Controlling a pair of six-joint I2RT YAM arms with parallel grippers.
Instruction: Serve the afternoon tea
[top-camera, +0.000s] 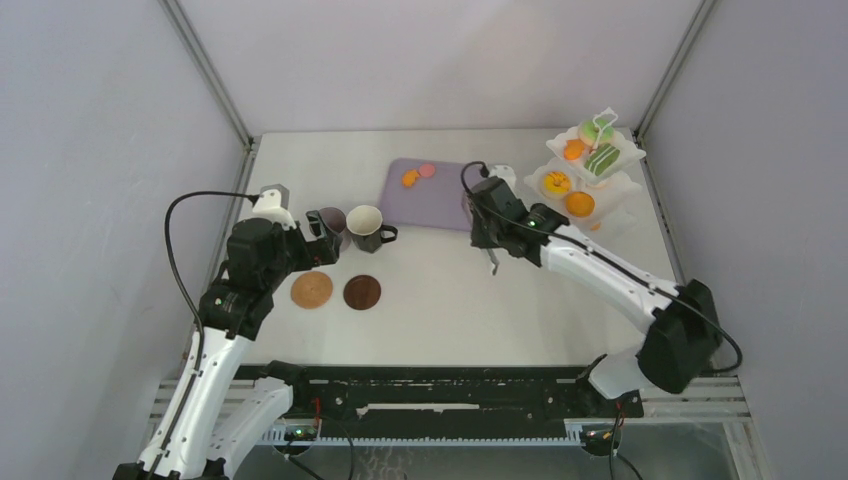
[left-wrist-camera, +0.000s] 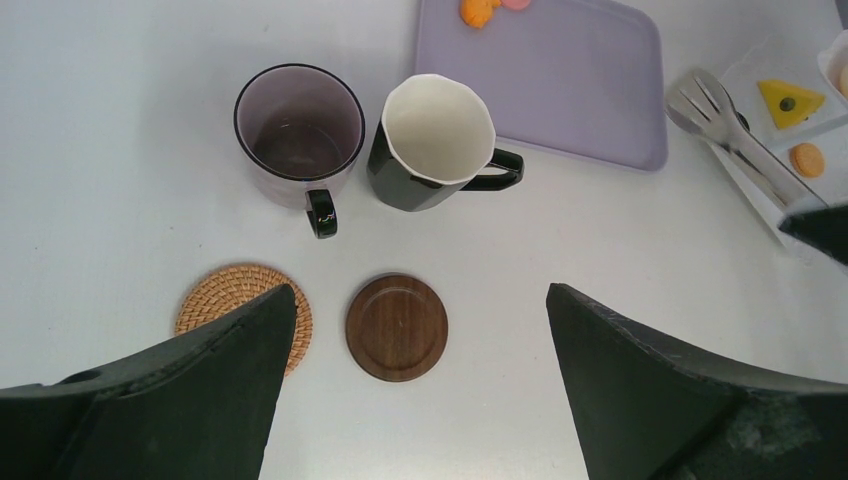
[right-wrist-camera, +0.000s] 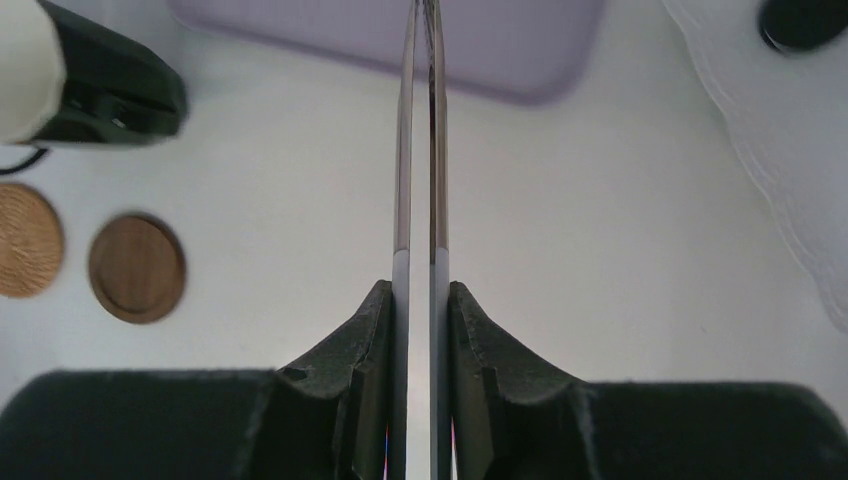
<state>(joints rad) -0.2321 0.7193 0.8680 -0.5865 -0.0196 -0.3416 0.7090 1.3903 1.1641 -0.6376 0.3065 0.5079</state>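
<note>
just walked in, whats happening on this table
Two robot arms are laying out afternoon tea. The right hand is shut on the long tongs, squeezed closed, near the lilac tray. The tiered stand holds several treats; two more sit on the tray. The left hand hangs open over the empty mauve mug and dark mug, both standing beside, not on, the coasters.
</note>
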